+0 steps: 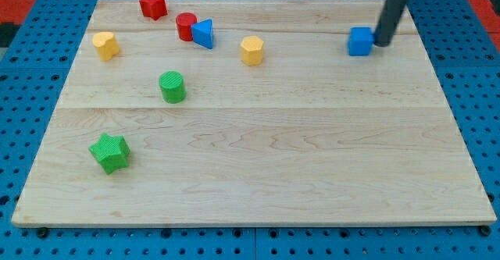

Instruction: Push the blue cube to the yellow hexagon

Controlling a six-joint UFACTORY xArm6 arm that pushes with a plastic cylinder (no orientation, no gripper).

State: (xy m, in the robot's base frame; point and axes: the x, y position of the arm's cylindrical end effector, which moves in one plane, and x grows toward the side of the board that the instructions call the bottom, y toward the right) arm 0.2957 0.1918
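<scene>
The blue cube (360, 41) sits near the view's top right on the wooden board (258, 166). My tip (382, 41) is at the cube's right side, touching it or nearly so. The yellow hexagon (251, 50) lies to the cube's left, near the top middle, well apart from it. The dark rod rises from the tip toward the view's top right.
A blue triangle (203, 33) touches a red cylinder (186, 26) left of the hexagon. A red star (153, 5) is at the top left. A second yellow block (105, 45) is at the left. A green cylinder (173, 87) and a green star (109, 152) lie lower left.
</scene>
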